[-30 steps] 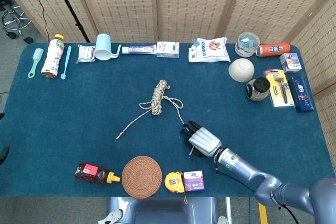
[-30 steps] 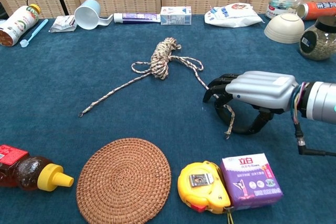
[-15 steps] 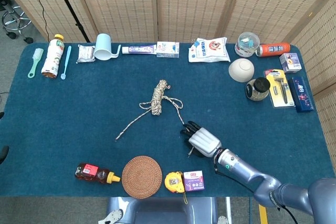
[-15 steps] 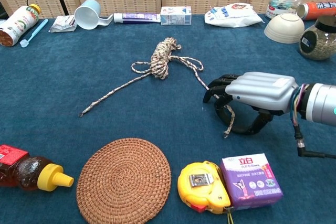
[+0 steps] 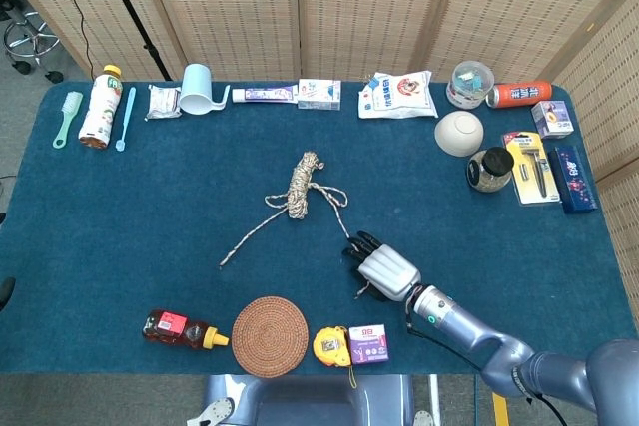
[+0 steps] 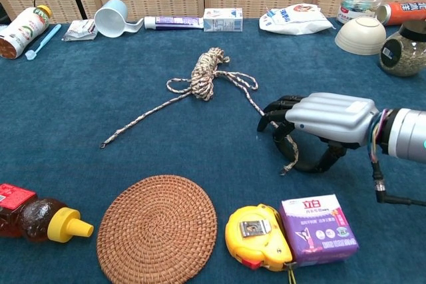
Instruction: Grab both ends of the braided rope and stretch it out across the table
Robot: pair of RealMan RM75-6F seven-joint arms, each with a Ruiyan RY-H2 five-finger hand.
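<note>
**Right hand closed on one end of the rope**

The dark fingers point(image 6: 278, 106) of the silver right hand point(image 6: 318, 126) are curled downward around one end of the beige-and-brown braided rope point(image 6: 206, 74), and that strand is clamped between them and the thumb below; a short tail of it hangs out beneath the hand. In the head view the same hand point(image 5: 382, 268) is seen low on the blue cloth-covered table point(image 5: 120, 216), right of centre, with the grey forearm running off toward the bottom right corner. From the fingers the strand is led up and left to the coiled bundle of rope point(image 5: 301, 184), which lies near the middle of the table. A second loose end is trailed from the bundle down and to the left, lying free on the cloth. Of the left hand only the dark fingertips are shown, at the left edge of the head view.

Near the front edge, a round woven rattan coaster point(image 6: 157, 229), a yellow tape measure point(image 6: 257, 235) and a small purple box point(image 6: 317, 229) are set side by side, the box just below the right hand. A honey bottle with a yellow cap point(image 6: 40, 218) lies at the front left.
</note>
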